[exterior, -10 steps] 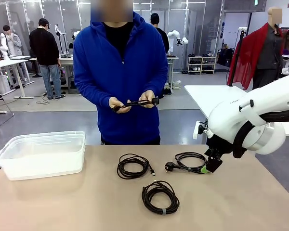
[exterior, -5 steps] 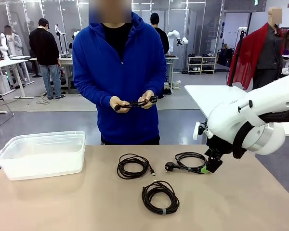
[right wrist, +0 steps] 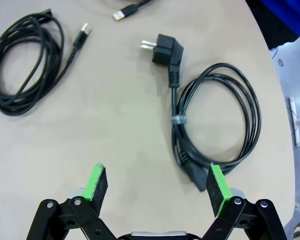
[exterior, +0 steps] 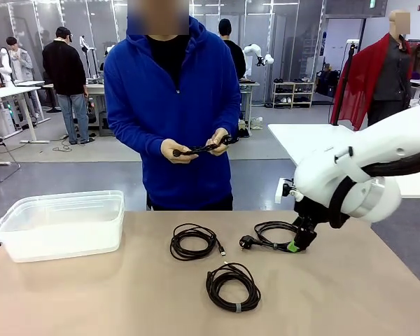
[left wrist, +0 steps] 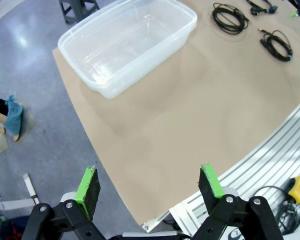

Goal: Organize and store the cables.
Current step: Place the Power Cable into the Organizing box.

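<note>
Leftward in the front view, the right arm has slid a little toward the table's middle, carrying the right gripper closer over the power cord, and the person's hands have risen slightly. The black body of that gripper shows below the arm's bulky white wrist, with one green pad at the tip. From its own wrist camera the right gripper is spread wide with nothing between the fingers, and one pad sits just by the power cord's end connector; whether they touch cannot be told.

Two more coils lie on the table: a middle coil and a near coil tied with a small band. In the right wrist view the near coil is cut off by the frame edge. A fourth cord is stretched between the hands of the person in the blue hoodie.

The left gripper is released and empty, high above the table's edge. A clear plastic tub stands well apart from the coils.
</note>
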`<state>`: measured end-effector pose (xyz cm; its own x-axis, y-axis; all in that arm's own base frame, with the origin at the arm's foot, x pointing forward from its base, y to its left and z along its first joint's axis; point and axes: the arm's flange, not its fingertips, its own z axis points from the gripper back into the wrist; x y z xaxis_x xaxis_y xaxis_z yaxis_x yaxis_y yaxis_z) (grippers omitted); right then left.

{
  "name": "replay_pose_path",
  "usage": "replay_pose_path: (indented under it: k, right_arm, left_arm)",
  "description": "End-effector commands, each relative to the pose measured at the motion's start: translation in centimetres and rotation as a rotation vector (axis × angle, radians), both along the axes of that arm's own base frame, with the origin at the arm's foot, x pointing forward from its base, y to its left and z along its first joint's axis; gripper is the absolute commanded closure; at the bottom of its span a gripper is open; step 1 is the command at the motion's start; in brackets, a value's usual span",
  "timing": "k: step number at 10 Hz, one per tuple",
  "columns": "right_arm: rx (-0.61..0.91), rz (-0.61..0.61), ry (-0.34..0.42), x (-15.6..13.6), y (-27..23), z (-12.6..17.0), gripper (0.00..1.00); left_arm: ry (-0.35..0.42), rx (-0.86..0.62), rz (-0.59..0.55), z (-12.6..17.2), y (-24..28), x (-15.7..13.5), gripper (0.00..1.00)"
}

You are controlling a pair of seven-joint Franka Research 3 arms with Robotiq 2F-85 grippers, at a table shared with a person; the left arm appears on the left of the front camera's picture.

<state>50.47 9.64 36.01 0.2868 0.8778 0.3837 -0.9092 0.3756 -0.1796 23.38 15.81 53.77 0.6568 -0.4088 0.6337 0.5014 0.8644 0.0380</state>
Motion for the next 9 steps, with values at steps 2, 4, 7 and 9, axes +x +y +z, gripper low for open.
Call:
replay_pose_path:
  k: [2, 4, 7, 9]
  right_arm:
    - [-0.047, 0.044, 0.047, 4.1, 2.0, -1.0, 0.00]
    - [-0.121, 0.059, 0.087, 5.7, 3.1, -1.8, 0.00]
    - [-0.170, 0.071, 0.114, 6.9, 4.2, -2.9, 0.00]
    - [-0.199, 0.061, 0.137, 7.9, 4.9, -3.8, 0.00]
  left_arm:
    - [0.006, 0.012, 0.003, 0.0, -0.1, 0.0, 0.00]
    - [0.006, 0.012, 0.003, 0.0, -0.1, 0.0, 0.00]
    - [0.006, 0.012, 0.003, 0.0, -0.1, 0.0, 0.00]
    - [0.006, 0.012, 0.003, 0.0, -0.1, 0.0, 0.00]
